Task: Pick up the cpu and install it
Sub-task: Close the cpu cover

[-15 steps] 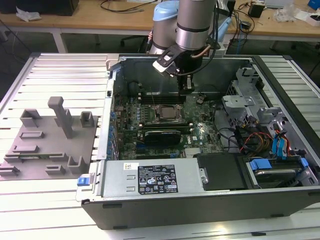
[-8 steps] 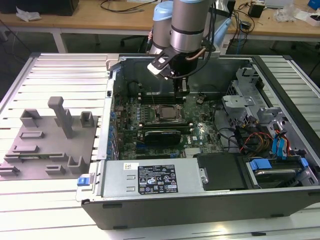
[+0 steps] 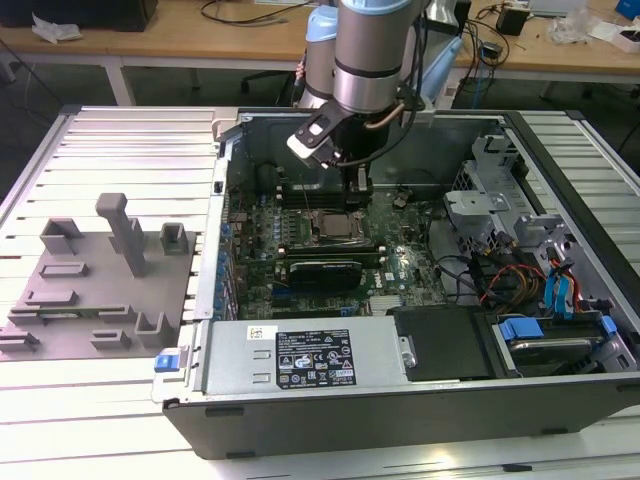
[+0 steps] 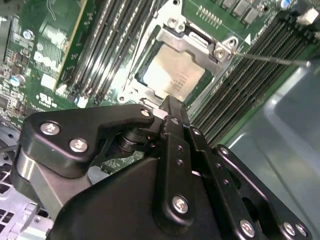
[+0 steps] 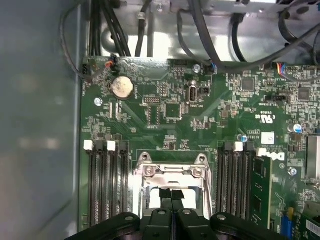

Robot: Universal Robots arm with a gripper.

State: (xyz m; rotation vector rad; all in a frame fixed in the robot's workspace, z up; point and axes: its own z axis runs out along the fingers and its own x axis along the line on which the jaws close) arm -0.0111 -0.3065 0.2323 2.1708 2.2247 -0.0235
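- An open computer case [image 3: 420, 420] is seen lying on a slatted metal desk [image 3: 120, 150], with its motherboard [image 3: 400, 260] exposed.
- The cpu [image 3: 335, 228] is found in the middle of the motherboard, near the centre of the exterior view. It is seated flat in its socket, shiny top upward.
- In the second wrist view the cpu [image 4: 172, 75] is framed by the metal socket frame [image 4: 220, 50], which lies over its edges. A thin metal lever [image 4: 270, 59] is seen sticking out from one corner of the frame.
- The gripper [image 3: 358, 190] is held on the arm [image 3: 370, 50], which comes down from the top of the exterior view, and it hangs just behind the socket.
- In both wrist views the gripper [image 4: 169, 102] [image 5: 172, 192] is shown with its fingers together, the tips placed at the edge of the socket frame [image 5: 172, 170]. Whether the frame is touched cannot be told.
- Rows of memory slots [image 5: 102, 180] are seen on both sides of the socket, and a memory module [image 5: 260, 185] is seated in one of them.
- A round coin battery [image 5: 122, 87] is mounted on the board beyond the socket, near a bundle of black cables [image 5: 107, 25].
- A grey fixture plate [image 3: 100, 280] with upright blocks is laid on the desk at the exterior view's left, well apart from the gripper.
- A labelled power supply [image 3: 300, 360] is set along the near wall of the case, and blue drive tabs [image 3: 520, 328] are seen at the exterior view's lower right.
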